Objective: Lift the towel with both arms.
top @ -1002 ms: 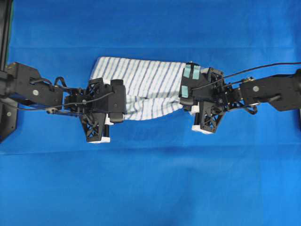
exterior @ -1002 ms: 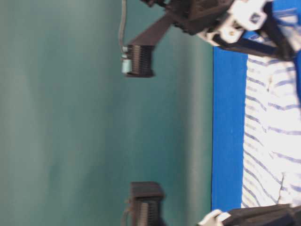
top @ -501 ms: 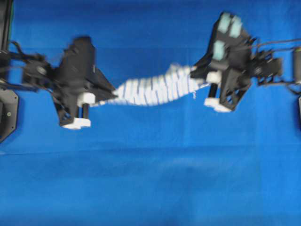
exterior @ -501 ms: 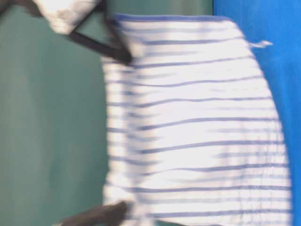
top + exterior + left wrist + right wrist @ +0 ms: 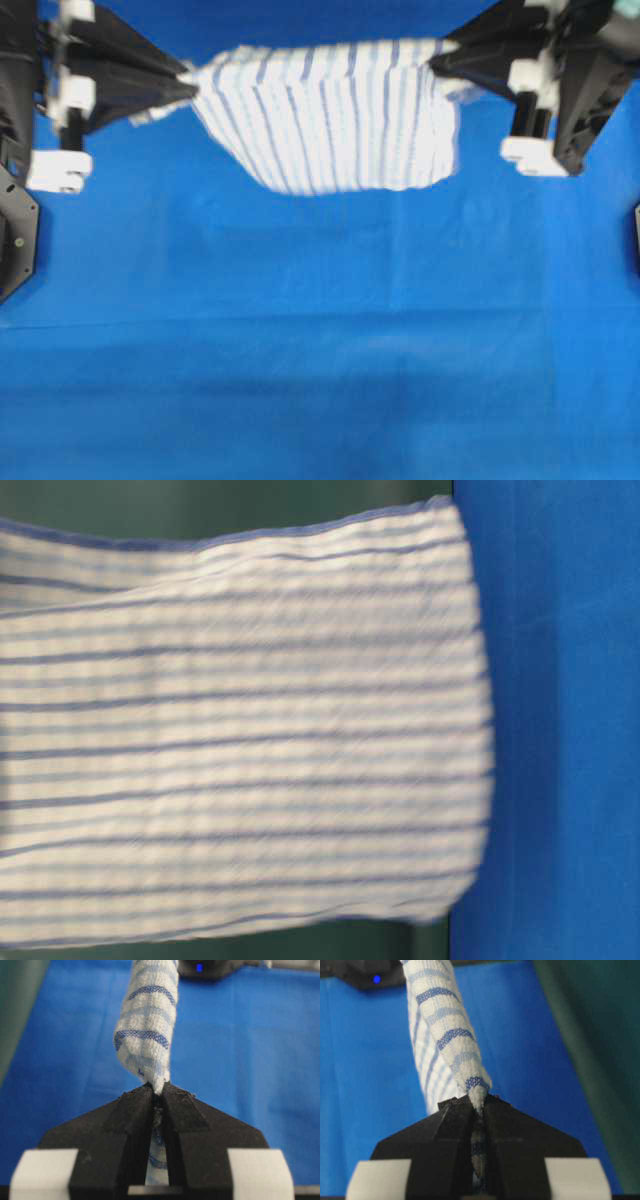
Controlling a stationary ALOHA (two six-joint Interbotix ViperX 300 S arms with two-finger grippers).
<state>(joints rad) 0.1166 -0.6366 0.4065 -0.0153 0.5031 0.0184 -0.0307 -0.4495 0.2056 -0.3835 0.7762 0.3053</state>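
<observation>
Blue cloth covers the table [image 5: 320, 350] from edge to edge, and the towel [image 5: 335, 115] hangs above it, stretched between the two arms near the top of the overhead view. The left hand [image 5: 188, 84] pinches one top corner and the right hand [image 5: 438, 58] pinches the other; the white cloth with dark blue and pale blue stripes sags between them and drops in a soft curve. Whether its lowest edge clears the table cannot be told from above. Both arms are cut off by the frame, so only their black wedge tips and a few white blocks show.

From the left wrist view the left hand [image 5: 158, 1094] is clenched on the towel [image 5: 147, 1025], its two black fingers [image 5: 132, 1110] pressed together with a thin strip of fabric showing in the slit between them. The cloth runs away from the tips as a bunched roll. The right wrist view shows the same: the right hand [image 5: 479, 1100] clamped on a twisted corner of the towel [image 5: 445, 1025], which narrows to a point at the tips.

The table-level view is turned on its side and blurred; the towel [image 5: 240, 740] fills most of it, cut off at the left edge, with the blue table [image 5: 560, 720] on the right. Neither hand appears there.
</observation>
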